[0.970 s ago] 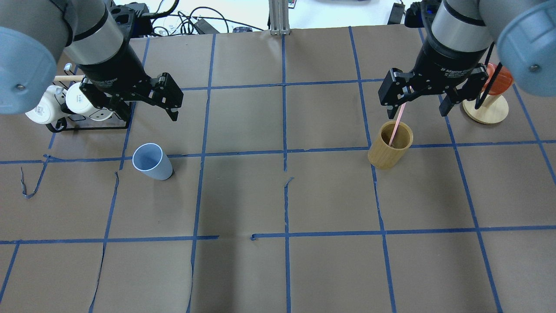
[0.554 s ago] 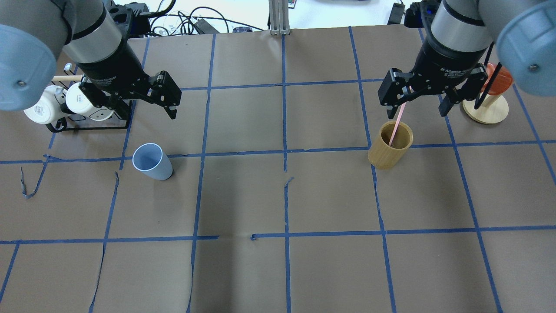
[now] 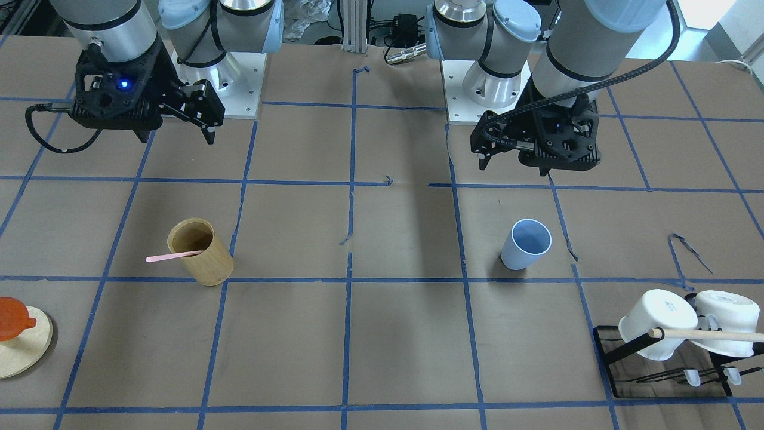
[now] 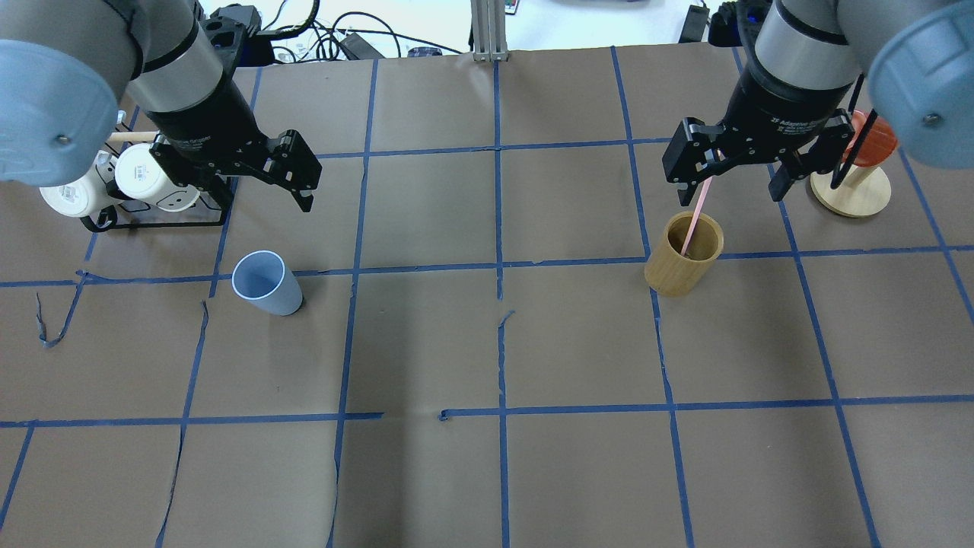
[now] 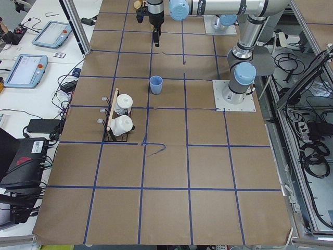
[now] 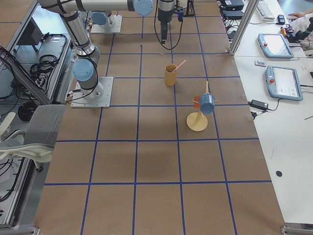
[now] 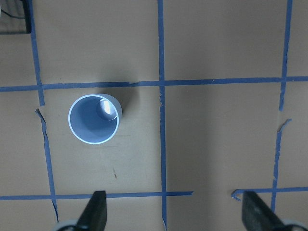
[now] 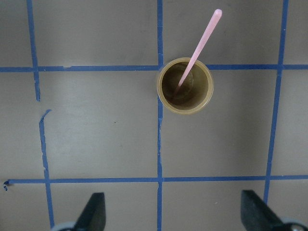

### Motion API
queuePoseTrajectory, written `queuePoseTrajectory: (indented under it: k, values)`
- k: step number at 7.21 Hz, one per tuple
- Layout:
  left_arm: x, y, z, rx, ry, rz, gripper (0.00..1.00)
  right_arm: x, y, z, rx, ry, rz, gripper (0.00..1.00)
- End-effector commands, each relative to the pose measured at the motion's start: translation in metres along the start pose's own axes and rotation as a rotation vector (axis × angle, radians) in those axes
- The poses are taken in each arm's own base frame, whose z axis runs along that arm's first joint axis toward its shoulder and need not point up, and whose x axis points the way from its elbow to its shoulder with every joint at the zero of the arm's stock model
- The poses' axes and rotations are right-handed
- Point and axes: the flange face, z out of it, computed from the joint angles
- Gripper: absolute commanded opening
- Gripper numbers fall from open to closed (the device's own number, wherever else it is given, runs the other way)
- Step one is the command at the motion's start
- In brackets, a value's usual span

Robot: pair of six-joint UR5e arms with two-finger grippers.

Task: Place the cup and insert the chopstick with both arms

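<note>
The light-blue cup [image 4: 266, 283] stands upright on the brown table, also seen in the front view [image 3: 526, 243] and the left wrist view [image 7: 94, 119]. My left gripper [image 4: 236, 190] hovers open and empty behind the cup; its fingertips [image 7: 96, 211] show wide apart. One pale-pink chopstick [image 4: 694, 217] leans inside the tan cylindrical holder [image 4: 683, 255], also in the right wrist view [image 8: 198, 45]. My right gripper [image 4: 730, 196] is open and empty above and behind the holder [image 8: 185, 85].
A black rack [image 4: 152, 215] with white mugs [image 4: 141, 176] and a wooden dowel stands at the far left. A round wooden stand [image 4: 851, 190] with an orange cup [image 4: 875, 137] stands at the far right. Blue tape lines grid the table.
My left arm's wrist has shifted slightly downward. The cup, the holder, the chopstick and the right gripper have not moved.
</note>
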Motion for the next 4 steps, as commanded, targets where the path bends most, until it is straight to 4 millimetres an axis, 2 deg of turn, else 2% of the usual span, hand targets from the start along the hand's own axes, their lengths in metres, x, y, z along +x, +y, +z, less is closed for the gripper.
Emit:
queuePoseTrajectory:
  k: [1, 2, 3, 4]
  values:
    - [-0.017, -0.036, 0.046, -0.05, -0.014, 0.006, 1.0, 0.0, -0.001, -0.001, 0.007, -0.001, 0.0, 1.0]
    - [-0.044, -0.065, 0.084, -0.03, -0.047, -0.016, 1.0, 0.003, -0.005, 0.001, 0.007, -0.011, 0.003, 1.0]
    - [-0.066, -0.075, 0.125, -0.056, -0.04, -0.034, 1.0, 0.004, -0.017, 0.008, 0.033, -0.001, -0.001, 1.0]
    - [-0.077, -0.065, 0.166, -0.121, -0.025, -0.058, 1.0, 0.005, -0.032, 0.009, 0.097, 0.003, -0.005, 1.0]
